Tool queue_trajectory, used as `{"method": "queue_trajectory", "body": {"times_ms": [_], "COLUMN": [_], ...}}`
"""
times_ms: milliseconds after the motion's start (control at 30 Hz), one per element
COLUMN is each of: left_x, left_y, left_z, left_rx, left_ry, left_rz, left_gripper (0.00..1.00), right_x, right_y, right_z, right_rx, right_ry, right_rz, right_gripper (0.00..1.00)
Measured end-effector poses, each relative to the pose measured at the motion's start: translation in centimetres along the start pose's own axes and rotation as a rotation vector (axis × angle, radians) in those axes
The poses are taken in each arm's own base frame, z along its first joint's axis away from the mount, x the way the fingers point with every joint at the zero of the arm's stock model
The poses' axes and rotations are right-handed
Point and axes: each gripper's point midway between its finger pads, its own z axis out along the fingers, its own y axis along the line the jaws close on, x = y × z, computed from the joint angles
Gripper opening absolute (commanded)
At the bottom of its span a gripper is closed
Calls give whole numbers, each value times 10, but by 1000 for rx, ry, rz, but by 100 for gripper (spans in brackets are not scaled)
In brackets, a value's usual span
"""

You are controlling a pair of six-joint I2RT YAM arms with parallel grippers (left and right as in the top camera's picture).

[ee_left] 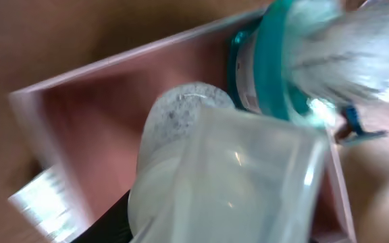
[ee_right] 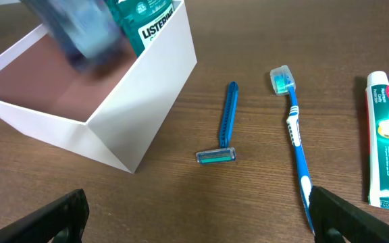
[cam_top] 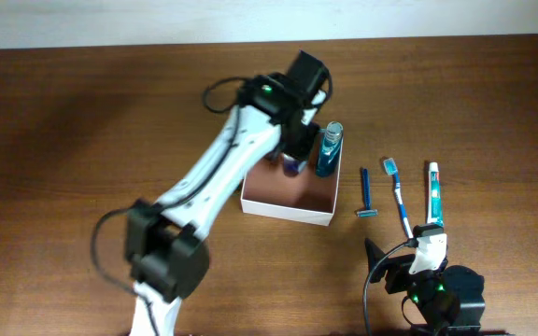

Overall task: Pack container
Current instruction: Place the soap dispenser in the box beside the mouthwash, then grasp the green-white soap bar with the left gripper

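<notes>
The container (cam_top: 284, 210) sits near the middle of the worktop (cam_top: 82, 121), a bit to the right. The left arm (cam_top: 222, 168) reaches over it from the lower left of the overhead frame, and the left jaws hang above the box's upper part. They look closed around a pale bottle (ee_left: 181, 111) with a round top. The bottle stands upright, so I think the box floor lies straight down from it. A blue mouthwash bottle (cam_top: 328, 149) stands in the upper right corner of the box, just beside the pale one, and I think the drop has to miss it

The right arm (cam_top: 432, 294) sits at the lower right, well apart from the box. The right jaws are wide open and hold nothing. A razor (ee_right: 225, 125), a toothbrush (ee_right: 296, 131) and a toothpaste tube (ee_right: 387, 145) lie right of the box, nearer this arm. Their long sides point up the frame, away from the right jaws

The overhead view shows both arms and the whole box, but the arm hides the grip. The left wrist view shows the pale bottle close up over the pinkish floor, though blurred. The right wrist view shows the loose things sharp
</notes>
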Motion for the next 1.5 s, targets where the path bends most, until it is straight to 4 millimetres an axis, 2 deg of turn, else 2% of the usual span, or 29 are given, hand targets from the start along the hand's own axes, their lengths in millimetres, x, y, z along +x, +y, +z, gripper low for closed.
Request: {"method": "queue_trajectory", "body": {"times_ms": [100, 167, 333, 367, 467, 600, 667, 767, 933, 1033, 1200, 1367, 1433, 1500], "left_x": [5, 7, -1, -3, -6, 6, 14, 22, 24, 17, 18, 39, 47, 53], "left_y": [-8, -12, -17, -17, -17, -14, -10, 1, 37, 53, 80, 120, 134, 150], "left_z": [31, 39, 39, 40, 39, 34, 26, 0, -65, -89, -118, -150, -154, -148], "left_rx": [15, 19, 25, 26, 21, 10, -9, -59, -171, -177, -183, -207, -213, -208], "left_ry": [51, 61, 25, 16, 8, 59, 100, 142, 142, 84, 28, 0, 5, 17], "left_rz": [8, 15, 20, 20, 15, 15, 14, 10, -21, -37, -88, -188, -232, -285], "left_gripper": [18, 24, 67, 70, 72, 74, 75, 74, 75, 75, 79, 86, 86, 86], "right_x": [0, 0, 0, 0, 0, 0, 0, 0, 0, 0, 0, 0, 0, 0], "right_y": [0, 0, 0, 0, 0, 0, 0, 0, 0, 0, 0, 0, 0, 0], "right_z": [0, 0, 0, 0, 0, 0, 0, 0, 0, 0, 0, 0, 0, 0], "right_rx": [0, 0, 0, 0, 0, 0, 0, 0, 0, 0, 0, 0, 0, 0], "right_ry": [0, 0, 0, 0, 0, 0, 0, 0, 0, 0, 0, 0, 0, 0], "right_rz": [0, -1, 0, 0, 0, 0, -1, 0, 0, 0, 0, 0, 0, -1], "right_gripper": [99, 99, 99, 99, 99, 99, 99, 99, 99, 99, 99, 99, 99, 99]}}
